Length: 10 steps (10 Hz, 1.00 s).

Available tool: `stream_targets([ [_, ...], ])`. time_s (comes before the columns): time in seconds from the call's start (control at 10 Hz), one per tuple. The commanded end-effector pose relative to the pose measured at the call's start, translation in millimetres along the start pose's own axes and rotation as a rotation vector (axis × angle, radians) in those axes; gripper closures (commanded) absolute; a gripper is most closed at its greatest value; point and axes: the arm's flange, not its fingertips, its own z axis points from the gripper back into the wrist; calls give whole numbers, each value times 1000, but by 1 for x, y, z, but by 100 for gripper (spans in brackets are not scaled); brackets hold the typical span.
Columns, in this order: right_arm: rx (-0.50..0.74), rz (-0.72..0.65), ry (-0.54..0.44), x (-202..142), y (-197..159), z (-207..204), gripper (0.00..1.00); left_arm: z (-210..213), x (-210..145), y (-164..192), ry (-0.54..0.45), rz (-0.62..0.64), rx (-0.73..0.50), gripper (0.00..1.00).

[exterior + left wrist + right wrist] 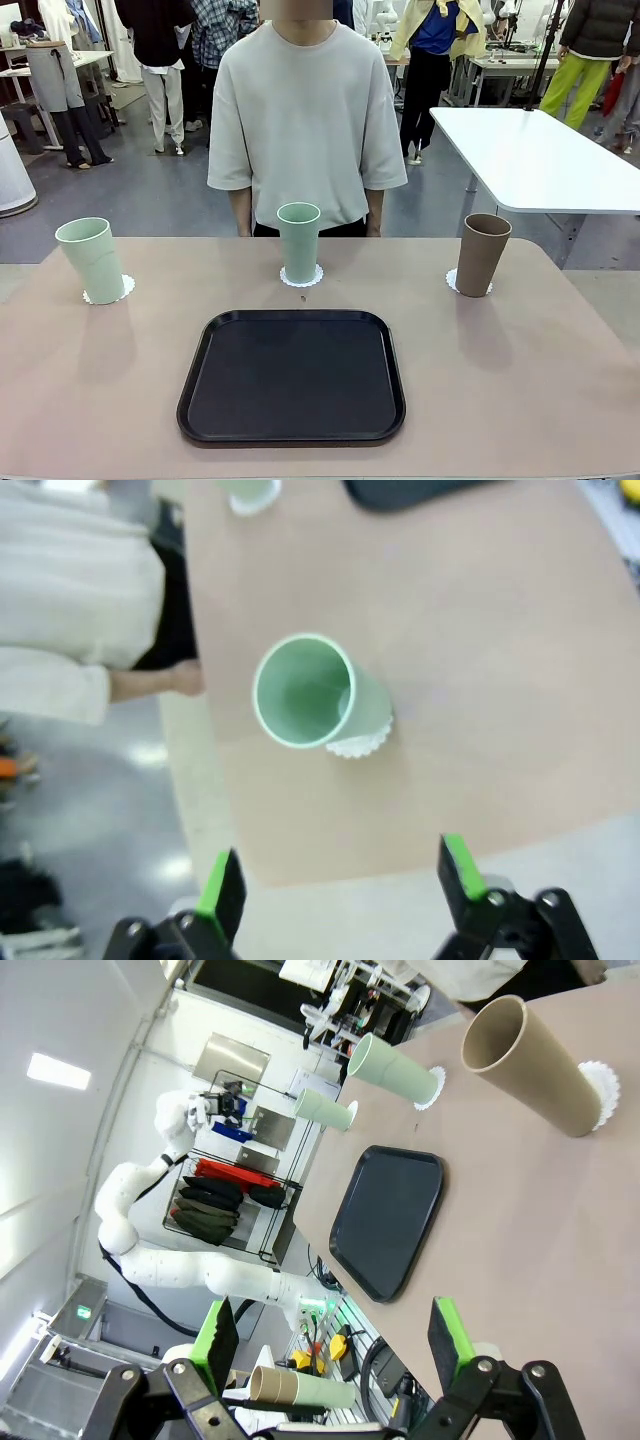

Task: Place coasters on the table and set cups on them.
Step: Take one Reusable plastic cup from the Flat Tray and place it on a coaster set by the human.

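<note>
Already all three cups sit on lace coasters across the middle of the front view: pale green cup at left, pale green cup at centre, brown cup at right. I judge the setting done; next I'd only retreat. My left hand and right hand gape wide and empty, above the beige surface, whose lower frame beside the black tray is free.
</note>
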Motion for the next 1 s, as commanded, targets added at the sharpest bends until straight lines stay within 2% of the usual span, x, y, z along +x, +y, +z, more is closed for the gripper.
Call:
stream_targets([
  [0.0, 13, 3, -9, 0, 1, 0, 0, -13, 51, -11, 181, 48, -41, 0],
  [0.1, 13, 3, -9, 0, 1, 0, 0, -10, 77, -13, 251, 72, -115, 0],
  [0.2, 13, 3, -9, 0, 1, 0, 0, -11, 96, -14, 278, 86, -187, 0],
  [0.4, 13, 3, -9, 0, 1, 0, 0, -14, 130, -21, 307, 141, -317, 0],
  [0.6, 13, 3, -9, 0, 1, 0, 0, -23, 153, -40, 314, 121, -431, 0],
  [0.7, 13, 3, -9, 0, 1, 0, 0, -25, 159, -43, 288, 156, -420, 0],
  [0.9, 13, 3, -9, 0, 1, 0, 0, -26, 146, -35, 319, 136, -388, 0],
])
